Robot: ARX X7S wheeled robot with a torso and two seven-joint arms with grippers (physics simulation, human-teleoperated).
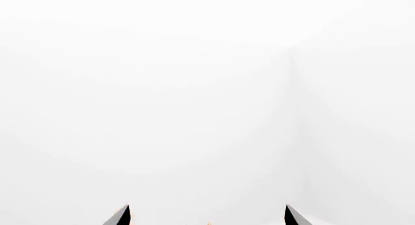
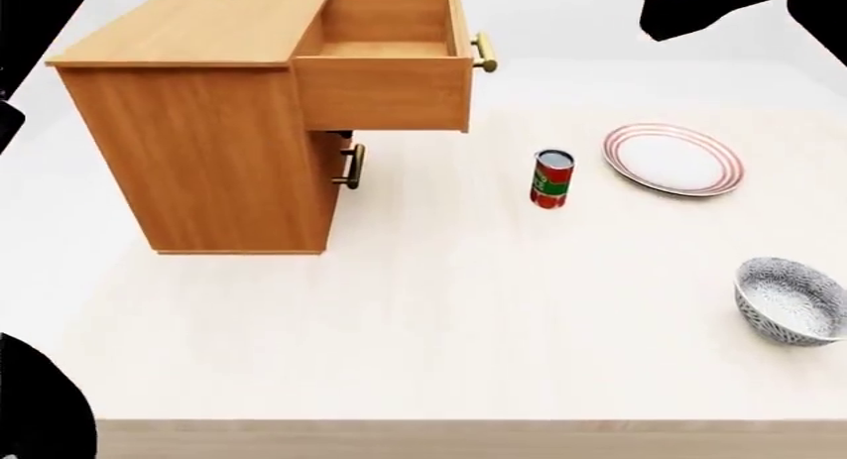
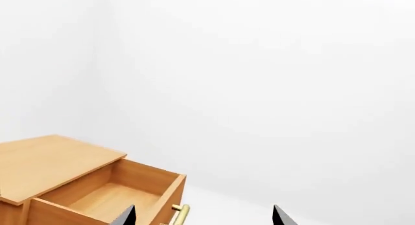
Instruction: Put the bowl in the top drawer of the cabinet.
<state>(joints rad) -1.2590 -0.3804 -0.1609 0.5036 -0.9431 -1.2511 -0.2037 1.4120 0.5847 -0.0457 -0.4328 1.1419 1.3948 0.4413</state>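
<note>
The speckled grey-and-white bowl (image 2: 791, 300) stands upright on the table at the near right, with nothing touching it. The light-brown cabinet (image 2: 198, 132) stands at the far left. Its top drawer (image 2: 387, 72) is pulled out and its inside (image 3: 107, 198) looks empty; the brass bar handle (image 3: 180, 214) faces right. My right gripper (image 3: 204, 216) is open, held high above the table and looking about level at the white walls, with the drawer at the lower left of its view. My left gripper (image 1: 207, 217) is open too and faces only blank white. Both are far from the bowl.
A red can (image 2: 552, 178) stands mid-table, right of the cabinet. A flat white red-ringed plate (image 2: 672, 159) lies beyond it. The lower drawer's handle (image 2: 351, 167) sits under the open drawer. A dark part of my right arm (image 2: 715, 5) shows at top right. The table's front edge (image 2: 463, 424) runs near.
</note>
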